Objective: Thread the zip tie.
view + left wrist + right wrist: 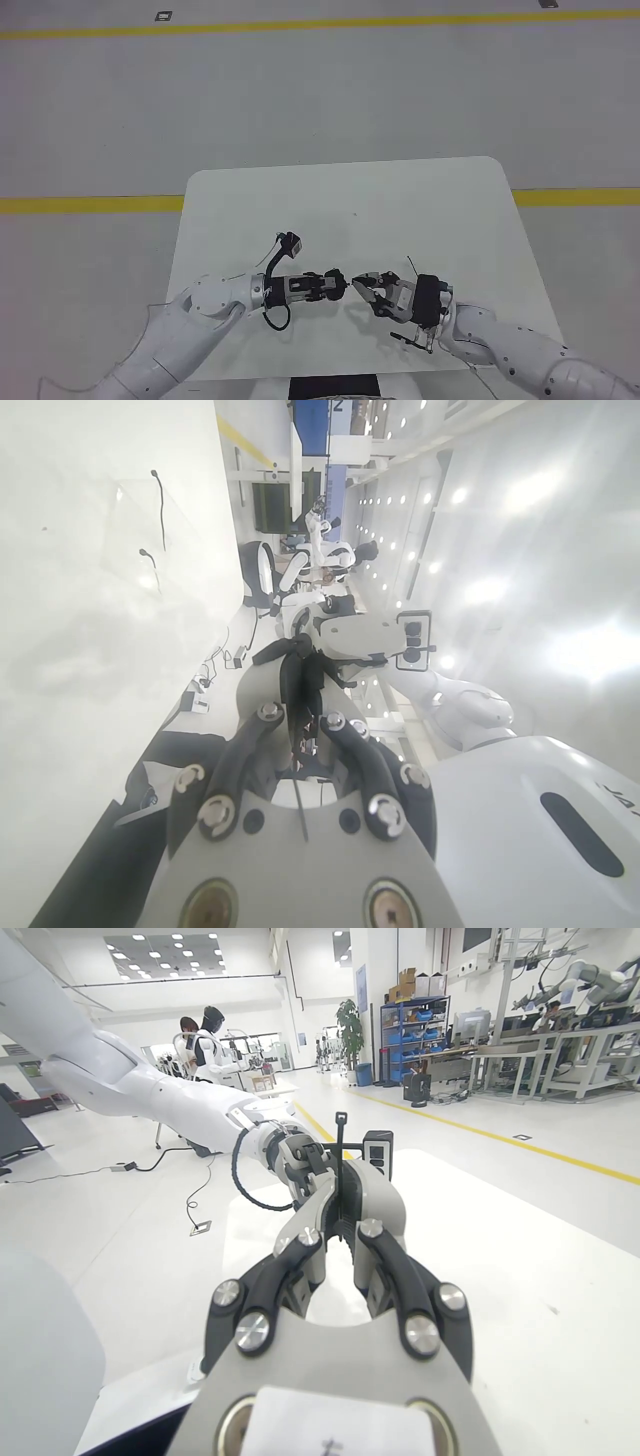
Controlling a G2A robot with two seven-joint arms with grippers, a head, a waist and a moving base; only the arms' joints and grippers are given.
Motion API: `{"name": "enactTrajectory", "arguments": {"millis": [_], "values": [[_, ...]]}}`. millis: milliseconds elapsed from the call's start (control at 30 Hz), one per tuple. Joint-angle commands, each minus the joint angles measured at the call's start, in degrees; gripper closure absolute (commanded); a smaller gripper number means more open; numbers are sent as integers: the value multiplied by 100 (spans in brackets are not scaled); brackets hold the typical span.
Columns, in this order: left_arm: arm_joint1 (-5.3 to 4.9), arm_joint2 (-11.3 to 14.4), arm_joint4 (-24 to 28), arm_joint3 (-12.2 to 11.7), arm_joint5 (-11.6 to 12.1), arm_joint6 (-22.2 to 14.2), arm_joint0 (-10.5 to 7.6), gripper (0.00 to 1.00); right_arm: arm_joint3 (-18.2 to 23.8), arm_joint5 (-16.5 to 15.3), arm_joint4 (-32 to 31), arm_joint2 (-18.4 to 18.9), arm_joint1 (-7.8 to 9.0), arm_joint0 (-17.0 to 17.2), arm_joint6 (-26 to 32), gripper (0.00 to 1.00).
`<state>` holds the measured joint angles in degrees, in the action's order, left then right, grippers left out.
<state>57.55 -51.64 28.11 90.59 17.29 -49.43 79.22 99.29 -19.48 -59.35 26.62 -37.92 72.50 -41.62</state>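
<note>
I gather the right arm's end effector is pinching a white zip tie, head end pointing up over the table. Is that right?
Not quite: the zip tie is black, not white. The right wrist view shows the right end effector pinching it, head end up, over the table.

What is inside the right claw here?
A black zip tie stands upright between the fingers of the right claw, head end poking out above them. The pads cover its flat sides where it is clamped; its lower end cannot be made out.
</note>
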Motion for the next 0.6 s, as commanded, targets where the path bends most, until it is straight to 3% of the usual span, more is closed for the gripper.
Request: {"name": "enactTrajectory", "arguments": {"millis": [0, 567], "values": [[0, 0, 0, 0, 0, 0, 0, 100, -24, 0, 0, 5, -13, 5, -3, 100], [0, 0, 0, 0, 0, 0, 0, 100, -110, 0, -26, 27, -89, 27, 29, 100]]}}
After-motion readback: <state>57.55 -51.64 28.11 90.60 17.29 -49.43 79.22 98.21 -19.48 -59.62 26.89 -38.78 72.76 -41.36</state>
